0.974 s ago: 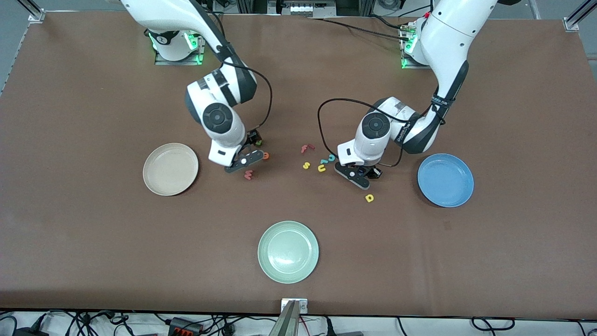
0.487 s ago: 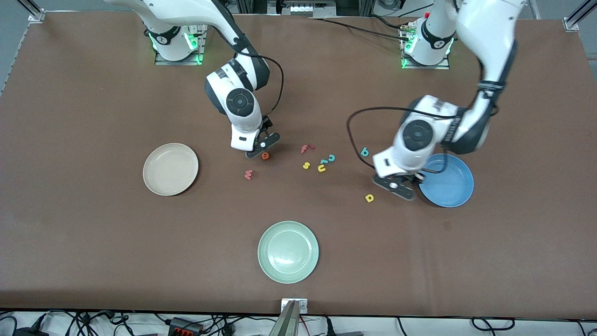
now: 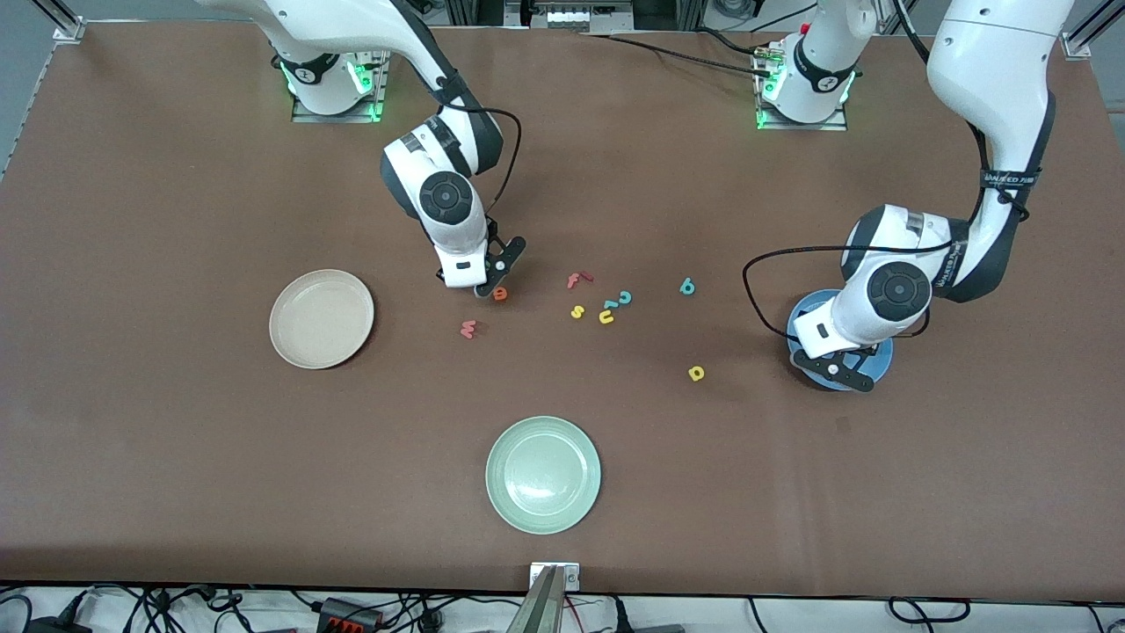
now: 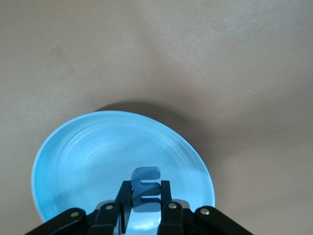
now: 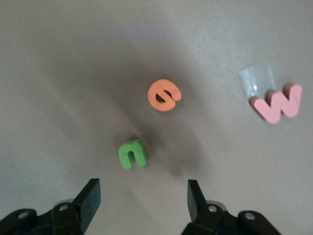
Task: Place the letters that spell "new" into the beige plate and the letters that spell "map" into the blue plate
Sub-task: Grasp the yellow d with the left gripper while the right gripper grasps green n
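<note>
My left gripper (image 4: 145,196) is shut on the blue m (image 4: 146,186) and holds it low over the blue plate (image 4: 58,147), which the left gripper (image 3: 835,369) mostly covers in the front view. The yellow a (image 3: 696,374) and teal p (image 3: 687,286) lie on the table. My right gripper (image 5: 142,193) hangs open just above the table, with the green n (image 5: 132,153) a little ahead of its fingertips. The orange e (image 5: 164,95) and pinkish w (image 5: 279,104) lie close by. The beige plate (image 3: 290,299) is bare, toward the right arm's end.
A red f (image 3: 577,280), yellow s (image 3: 577,311), yellow u (image 3: 606,316) and teal c (image 3: 625,297) cluster mid-table. A pale green plate (image 3: 543,475) sits nearest the front camera. A scrap of clear tape (image 5: 257,78) lies by the w.
The left arm has carried the blue m from the letter cluster to over the blue plate, uncovering the teal p. The right gripper has come down a little near the e and n.
</note>
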`<move>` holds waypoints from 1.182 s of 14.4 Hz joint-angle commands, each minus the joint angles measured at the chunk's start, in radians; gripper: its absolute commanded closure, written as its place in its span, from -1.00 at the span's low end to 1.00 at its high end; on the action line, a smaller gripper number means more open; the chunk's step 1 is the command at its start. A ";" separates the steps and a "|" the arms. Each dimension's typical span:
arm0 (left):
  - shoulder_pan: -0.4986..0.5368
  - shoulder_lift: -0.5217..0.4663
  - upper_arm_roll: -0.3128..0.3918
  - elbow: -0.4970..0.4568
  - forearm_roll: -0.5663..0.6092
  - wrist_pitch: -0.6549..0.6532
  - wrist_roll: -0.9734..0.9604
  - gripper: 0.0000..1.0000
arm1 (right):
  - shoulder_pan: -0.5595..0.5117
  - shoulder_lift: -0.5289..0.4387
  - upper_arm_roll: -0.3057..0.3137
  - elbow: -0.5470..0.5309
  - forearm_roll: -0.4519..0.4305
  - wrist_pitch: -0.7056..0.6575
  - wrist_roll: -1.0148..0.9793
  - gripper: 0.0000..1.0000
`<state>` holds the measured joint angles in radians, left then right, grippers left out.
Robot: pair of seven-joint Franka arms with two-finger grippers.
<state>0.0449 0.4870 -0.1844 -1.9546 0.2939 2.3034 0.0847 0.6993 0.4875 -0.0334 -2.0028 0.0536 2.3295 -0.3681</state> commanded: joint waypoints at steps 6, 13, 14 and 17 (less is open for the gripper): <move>0.004 -0.005 -0.111 0.049 0.007 0.012 -0.036 -1.00 | 0.012 0.039 0.004 -0.010 -0.006 0.076 -0.166 -0.58; -0.118 0.171 -0.138 0.273 0.002 0.004 -0.436 -1.00 | 0.025 0.051 0.006 -0.008 -0.006 0.096 -0.227 -0.12; -0.129 0.200 -0.138 0.289 0.002 0.005 -0.562 -1.00 | 0.029 0.051 0.006 -0.008 -0.006 0.096 -0.227 -0.09; -0.149 0.251 -0.138 0.341 -0.010 0.007 -0.862 -1.00 | 0.046 0.051 0.004 -0.007 -0.008 0.097 -0.232 0.00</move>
<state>-0.0939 0.6930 -0.3204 -1.6793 0.2922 2.3292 -0.6061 0.7282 0.5382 -0.0266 -2.0033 0.0528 2.4122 -0.5819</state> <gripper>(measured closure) 0.000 0.480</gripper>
